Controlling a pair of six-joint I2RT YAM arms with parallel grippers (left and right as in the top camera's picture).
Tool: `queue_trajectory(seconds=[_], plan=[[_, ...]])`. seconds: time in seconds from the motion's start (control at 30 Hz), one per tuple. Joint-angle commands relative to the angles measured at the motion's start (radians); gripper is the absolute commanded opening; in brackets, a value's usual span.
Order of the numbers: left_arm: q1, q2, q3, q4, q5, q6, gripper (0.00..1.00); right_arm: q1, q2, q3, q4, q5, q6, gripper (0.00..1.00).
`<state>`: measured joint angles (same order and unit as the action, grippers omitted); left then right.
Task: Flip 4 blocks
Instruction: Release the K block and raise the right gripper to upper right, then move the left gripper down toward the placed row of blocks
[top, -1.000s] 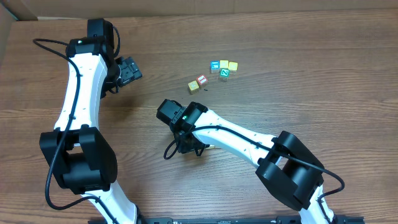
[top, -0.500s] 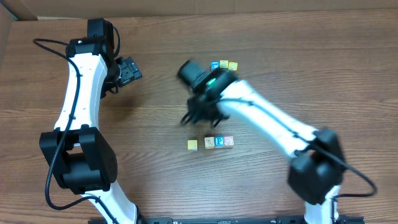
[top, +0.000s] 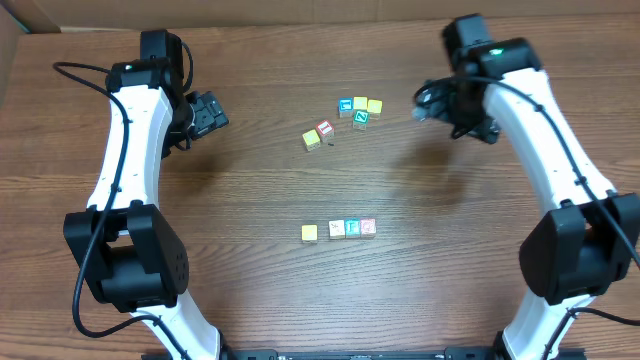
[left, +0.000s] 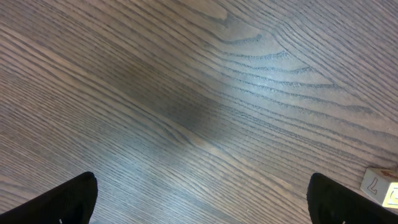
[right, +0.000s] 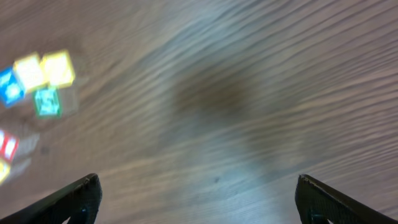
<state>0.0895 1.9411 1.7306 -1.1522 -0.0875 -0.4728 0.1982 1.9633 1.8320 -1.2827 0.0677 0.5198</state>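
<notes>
Left gripper (top: 210, 115) and right gripper (top: 432, 106) hang spread wide, empty – three of the blocks (top: 339, 230) sit in a tight row on the table (top: 430, 290), so a grip on one could knock its neighbours askew

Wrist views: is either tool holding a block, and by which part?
Nothing is held: the left tool and the right tool both stand open, with only table between their fingers.
</notes>
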Motion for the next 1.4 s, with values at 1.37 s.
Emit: queue_trajectory(seconds=[1.37], plan=[[-0.134,-0.017,-0.133,0.072,0.435,0.065,0.65,-0.148,-0.01,0.006,0.051,0.013,-0.004,1.0]])
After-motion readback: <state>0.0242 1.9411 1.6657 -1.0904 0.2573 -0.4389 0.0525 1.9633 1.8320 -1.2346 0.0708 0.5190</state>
